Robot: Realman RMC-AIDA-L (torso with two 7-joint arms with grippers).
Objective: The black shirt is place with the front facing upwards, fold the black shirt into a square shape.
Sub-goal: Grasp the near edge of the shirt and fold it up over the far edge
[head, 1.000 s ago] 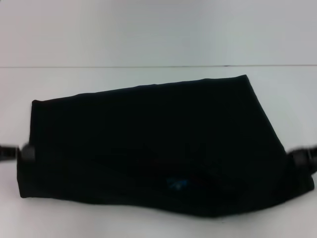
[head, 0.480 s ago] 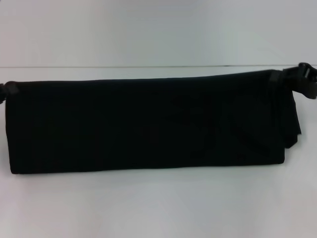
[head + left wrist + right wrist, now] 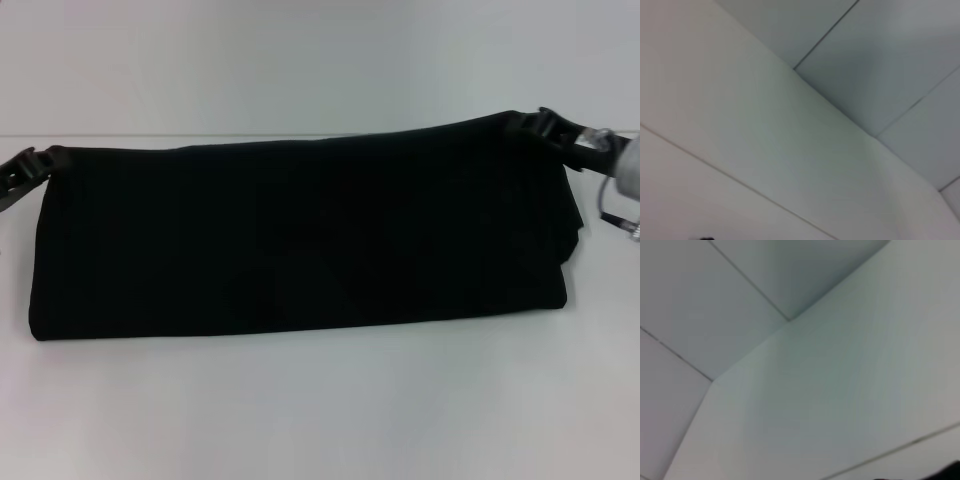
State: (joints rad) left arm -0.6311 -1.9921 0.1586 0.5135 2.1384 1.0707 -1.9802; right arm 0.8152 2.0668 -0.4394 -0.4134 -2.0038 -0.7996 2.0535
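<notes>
Black shirt (image 3: 300,240) hangs stretched above our white worktop (image 3: 320,400) (print hidden). Our left gripper (image 3: 42,160) and right gripper (image 3: 528,124) pinch its top corners, fingers clamped on fabric.

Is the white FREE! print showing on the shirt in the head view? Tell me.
No: the black shirt, stretched between the left gripper and right gripper, shows only plain black fabric.
</notes>
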